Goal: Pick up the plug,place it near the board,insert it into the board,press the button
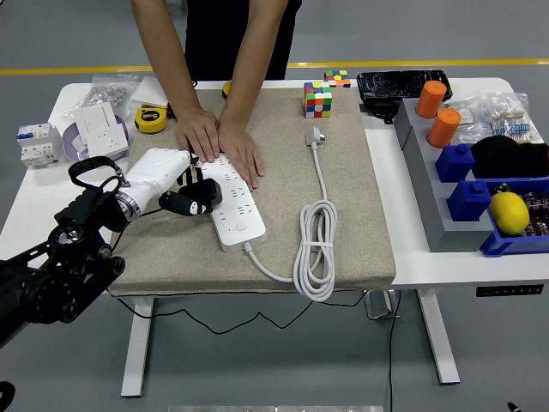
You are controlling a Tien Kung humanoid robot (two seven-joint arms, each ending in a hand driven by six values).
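Black fingers (194,202) of the robot's white-shelled left hand (171,182) curl downward against the left edge of the long white power strip (230,200); whether they grip anything is hard to tell, since the palm hides their tips. That strip lies on the beige fabric mat (343,197), its long axis running from 11 to 5 o'clock. A person's two hands (220,142) press flat on its far end, covering the sockets there. At 2 o'clock from the strip sits the grey plug (315,136), pointing toward 12, its white cable (316,249) trailing toward 6 into a coil. The right hand is out of frame.
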